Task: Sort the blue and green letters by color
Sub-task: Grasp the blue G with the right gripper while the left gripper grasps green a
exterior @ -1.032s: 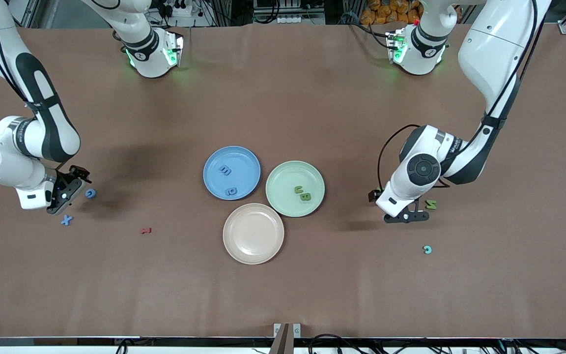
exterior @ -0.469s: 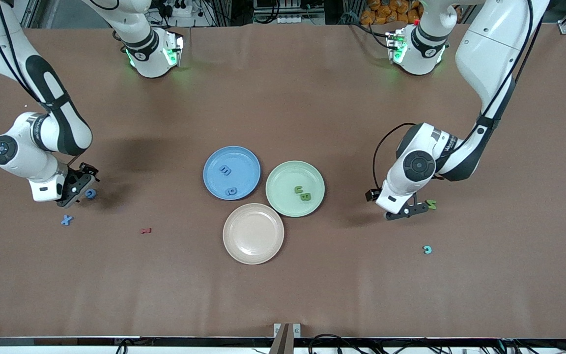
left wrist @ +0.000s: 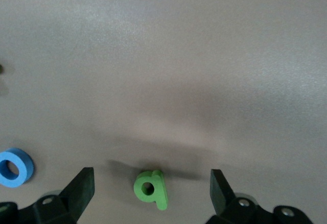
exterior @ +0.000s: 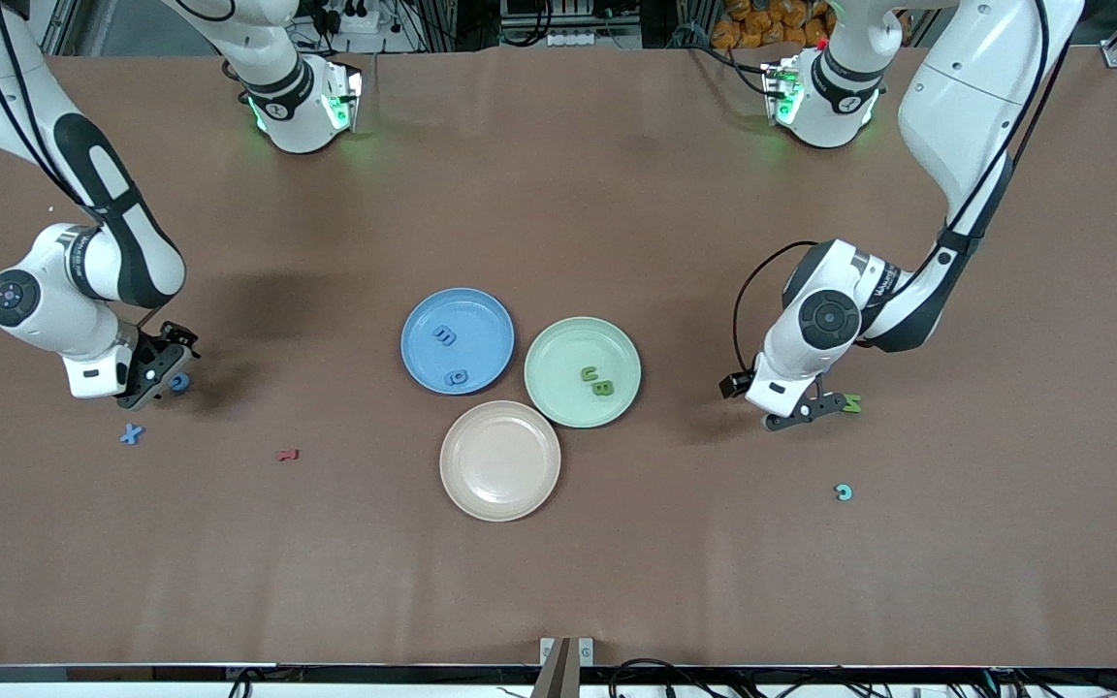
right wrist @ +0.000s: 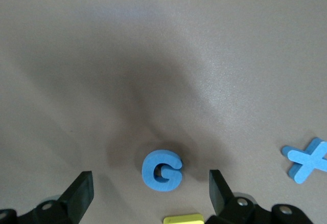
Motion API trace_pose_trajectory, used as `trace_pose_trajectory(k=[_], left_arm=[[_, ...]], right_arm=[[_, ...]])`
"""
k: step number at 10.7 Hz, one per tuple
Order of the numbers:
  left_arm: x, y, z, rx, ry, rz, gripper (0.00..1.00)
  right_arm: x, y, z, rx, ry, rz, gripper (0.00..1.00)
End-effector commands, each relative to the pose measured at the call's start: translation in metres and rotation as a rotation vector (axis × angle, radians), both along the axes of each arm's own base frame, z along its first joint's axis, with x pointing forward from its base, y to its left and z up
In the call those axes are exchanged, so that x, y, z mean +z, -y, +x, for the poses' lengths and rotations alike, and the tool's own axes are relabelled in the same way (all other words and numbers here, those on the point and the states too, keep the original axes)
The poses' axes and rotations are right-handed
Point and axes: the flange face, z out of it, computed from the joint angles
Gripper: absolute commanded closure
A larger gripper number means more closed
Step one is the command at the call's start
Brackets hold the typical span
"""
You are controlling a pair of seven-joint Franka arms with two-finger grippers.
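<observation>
**Reader:** Panel A, the front view. Where are your two pincers?

**Robot:** My right pincer (exterior: 157, 371) sits at mid-height of the frame, toward the right arm's end of the bench (exterior: 558, 194). It is low over the blue letter G (exterior: 179, 382). My left pincer (exterior: 813, 408) is at about the same height in the frame, toward the left arm's end, just beside the green letter (exterior: 849, 403).

**Reader:** Are they clenched or released?

**Robot:** Both are released and grasp nothing. In the right wrist view, the fingers stand wide apart at the lower edge of the frame. The G (right wrist: 162, 170) lies flat on the bench between them, touching neither. The left wrist view shows the same arrangement, with the green letter (left wrist: 152, 188) between the spread fingers at the lower edge.

**Reader:** Where are the other letters?

**Robot:** At the centre of the front view, the blue plate (exterior: 481, 320) holds two blue letters (exterior: 444, 335). The green plate (exterior: 558, 349) beside it holds two green letters (exterior: 590, 373). The beige plate (exterior: 500, 460) lies just below both.

A blue X (exterior: 132, 433) lies lower in the frame than the G, and a dark red letter (exterior: 288, 455) lies lower still, nearer the plates. A teal round letter (exterior: 844, 492) lies below my left pincer. The edge of a yellow letter (right wrist: 183, 219) shows at the bottom of the right wrist view.
</observation>
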Motion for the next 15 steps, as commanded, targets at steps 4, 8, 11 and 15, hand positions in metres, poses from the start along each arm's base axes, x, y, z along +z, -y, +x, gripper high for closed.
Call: trace_pose_trajectory(k=[4,8,11,15], left_arm=[[-0.002,-0.001,-0.015,0.05,0.041,-0.028,0.21],[0.0,-0.002,-0.018,0.049,0.041,-0.026,0.4],[0.001,-0.004,-0.021,0.052,0.039,-0.021,0.54],[0.003,0.002,-0.023,0.043,0.041,-0.027,1.0]], right_arm=[[-0.007,0.003,0.004,0.004,0.01,-0.001,0.12],[-0.002,0.005,0.01,0.085,0.019,-0.005,1.0],[0.004,0.005,0.017,0.078,0.028,-0.007,1.0],[0.027,-0.031,0.049,0.097,0.005,-0.002,1.0]])
